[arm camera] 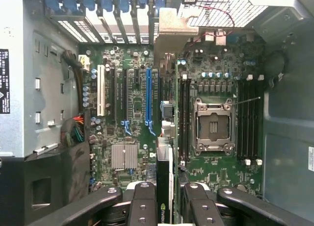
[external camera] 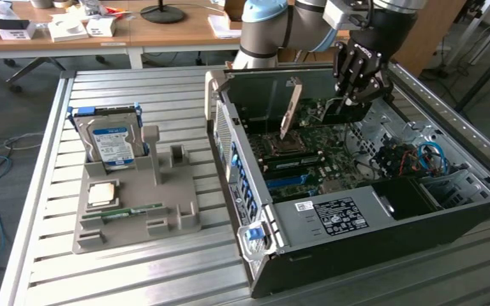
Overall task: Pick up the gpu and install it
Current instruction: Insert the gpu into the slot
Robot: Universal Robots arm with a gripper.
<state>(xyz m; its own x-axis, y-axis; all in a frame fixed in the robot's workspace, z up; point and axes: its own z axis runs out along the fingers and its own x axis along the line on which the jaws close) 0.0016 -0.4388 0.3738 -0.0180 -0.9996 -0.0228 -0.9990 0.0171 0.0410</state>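
The gpu (arm camera: 165, 187) is a thin card seen edge-on in the wrist view, with a green logo on its dark edge. My gripper (arm camera: 168, 194) is shut on it, one black finger (arm camera: 142, 201) on each side. In the exterior view the gripper (external camera: 357, 95) hangs over the open computer case (external camera: 237, 159). The gpu (external camera: 339, 113) stands upright below the fingers, and its tan end (external camera: 292, 108) points to the case's rear wall. It sits over the green motherboard (arm camera: 132, 133), beside the blue expansion slot (arm camera: 148, 96). Whether it touches a slot is hidden.
On the exterior view's left a grey holder (external camera: 134, 204) carries a hard drive (external camera: 113, 143), a square chip (external camera: 102, 191) and a green memory stick (external camera: 130, 212). Inside the case are the processor socket (arm camera: 213, 125), memory slots (arm camera: 248, 118) and a grey power supply (external camera: 339, 213).
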